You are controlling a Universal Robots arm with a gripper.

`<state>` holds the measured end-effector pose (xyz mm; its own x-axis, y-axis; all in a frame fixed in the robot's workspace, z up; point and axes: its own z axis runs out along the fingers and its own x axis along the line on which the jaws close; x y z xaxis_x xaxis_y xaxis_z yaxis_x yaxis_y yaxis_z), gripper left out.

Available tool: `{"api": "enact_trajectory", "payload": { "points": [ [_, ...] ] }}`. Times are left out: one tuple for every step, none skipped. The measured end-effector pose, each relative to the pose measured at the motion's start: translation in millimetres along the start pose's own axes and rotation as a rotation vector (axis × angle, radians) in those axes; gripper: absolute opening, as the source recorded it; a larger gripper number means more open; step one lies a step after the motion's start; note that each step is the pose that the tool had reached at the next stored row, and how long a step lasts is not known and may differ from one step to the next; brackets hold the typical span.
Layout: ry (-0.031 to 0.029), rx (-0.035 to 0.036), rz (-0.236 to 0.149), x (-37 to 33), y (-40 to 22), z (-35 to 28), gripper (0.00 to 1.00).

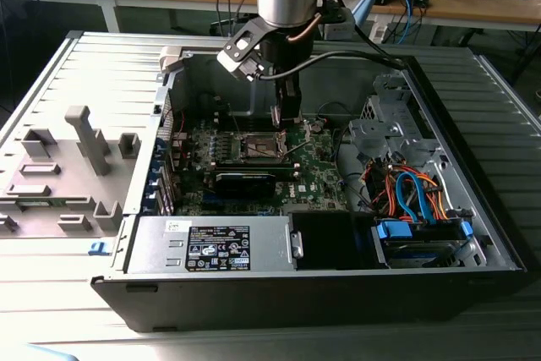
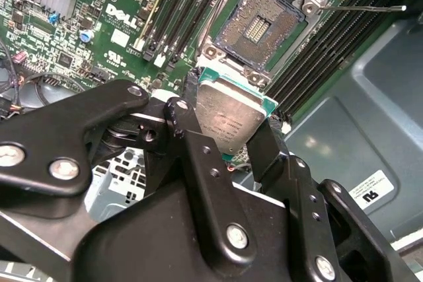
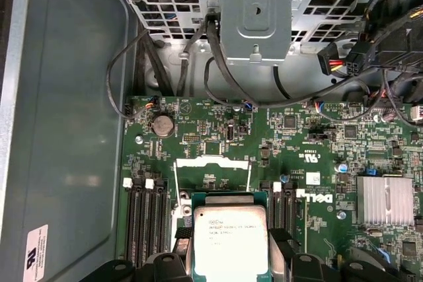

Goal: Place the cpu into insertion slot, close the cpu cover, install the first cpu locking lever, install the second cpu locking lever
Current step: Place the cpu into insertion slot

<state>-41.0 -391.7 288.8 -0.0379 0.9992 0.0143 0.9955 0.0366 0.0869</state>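
Your hand [image 2: 225, 140] grips the cpu [image 2: 230, 113] by opposite edges, just short of the bare insertion slot [image 2: 261, 28], evidently to seat it squarely.

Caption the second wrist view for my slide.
Gripper holding the cpu near the uncovered insertion slot on the green board.

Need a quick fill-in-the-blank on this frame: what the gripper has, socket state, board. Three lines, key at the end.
1. The gripper is shut on the ____.
2. The insertion slot has no chip in it: it is ____.
3. The circuit board around the slot is coloured ____.
Missing words: cpu; empty; green.
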Motion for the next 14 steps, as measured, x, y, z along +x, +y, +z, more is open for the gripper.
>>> {"api": "enact_trajectory", "payload": {
  "points": [
    [-0.0001, 0.0, 0.0, 0.2, 0.0, 0.1, 0.55],
    [0.0, 0.0, 0.0, 0.2, -0.3, 0.9, 0.55],
    [-0.0001, 0.0, 0.0, 0.2, -0.3, 0.9, 0.55],
    [0.0, 0.0, 0.0, 0.2, -0.3, 1.0, 0.55],
    [0.0, 0.0, 0.0, 0.2, -0.3, 1.3, 0.55],
    [0.0, 0.0, 0.0, 0.2, -0.4, 1.4, 0.55],
    [0.0, 0.0, 0.0, 0.2, -0.4, 1.5, 0.55],
    [0.0, 0.0, 0.0, 0.2, -0.4, 1.6, 0.55],
    [0.0, 0.0, 0.0, 0.2, -0.4, 1.8, 0.55],
    [0.0, 0.0, 0.0, 0.2, -0.4, 1.9, 0.55],
    [0.0, 0.0, 0.0, 0.2, -0.5, 2.5, 0.55],
    [0.0, 0.0, 0.0, 0.1, -0.5, 3.0, 0.55],
    [0.0, 0.0, 0.0, 0.1, -0.5, 3.1, 0.55],
    [0.0, 0.0, 0.0, 0.1, -0.5, 3.2, 0.55]
  ]
}}
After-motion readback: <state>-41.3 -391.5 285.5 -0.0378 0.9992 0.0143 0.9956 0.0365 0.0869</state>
